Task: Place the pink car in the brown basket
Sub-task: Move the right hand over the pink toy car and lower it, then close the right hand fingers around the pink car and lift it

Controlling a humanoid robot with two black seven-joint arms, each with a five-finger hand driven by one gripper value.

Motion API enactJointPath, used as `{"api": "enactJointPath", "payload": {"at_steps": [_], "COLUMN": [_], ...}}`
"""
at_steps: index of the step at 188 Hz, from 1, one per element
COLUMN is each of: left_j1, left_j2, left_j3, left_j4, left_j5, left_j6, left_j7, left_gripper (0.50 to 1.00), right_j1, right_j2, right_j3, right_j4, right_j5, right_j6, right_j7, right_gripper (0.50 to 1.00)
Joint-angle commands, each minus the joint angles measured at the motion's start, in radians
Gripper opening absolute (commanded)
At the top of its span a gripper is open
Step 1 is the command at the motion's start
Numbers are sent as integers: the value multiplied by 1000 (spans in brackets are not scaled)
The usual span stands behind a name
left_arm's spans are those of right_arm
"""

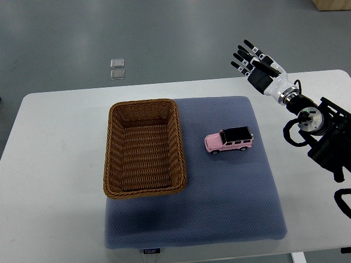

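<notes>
The brown basket (144,148) is rough woven wicker; the pink car (229,141) looks glossy, with a black roof; the blue mat (230,203) is dimpled cloth on a smooth white table (55,181).

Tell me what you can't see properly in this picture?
- Top view: the car shows only its roof and one side; its far side is hidden by its own body.
- The label on the mat's front edge is too small to read.
- The right arm is cut off by the right edge; its hand is open above the table's far edge.
- The left hand is out of view.
</notes>
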Motion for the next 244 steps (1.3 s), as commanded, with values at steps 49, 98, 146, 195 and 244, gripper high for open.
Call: {"api": "enactJointPath", "payload": {"at_steps": [49, 98, 146, 195, 244], "left_j1": [-2, -2, -2, -2, -2], "left_j2": [0, 0, 0, 0, 0], "left_j3": [-2, 0, -2, 0, 0], "left_j4": [3, -2, -2, -2, -4], "left_j5": [0, 0, 0, 0, 0], "left_j6": [1, 1, 1, 1, 1], "left_j7": [-2, 0, 2, 2, 2], "left_gripper": [1000, 1000, 1000, 1000, 1000], "right_j1": [11, 147, 248, 241, 190], "right_j2": [-12, -149, -347, -422, -399], "right_j3": [-38, -223, -411, -590, -645], "right_j4": [1, 89, 479, 686, 683], "right_j5": [-71, -575, -1019, -1134, -1175], "right_j6": [10, 37, 47, -39, -190], "right_j7": [0, 1, -10, -53, -68], "right_gripper": [973, 971, 971, 971, 971]}}
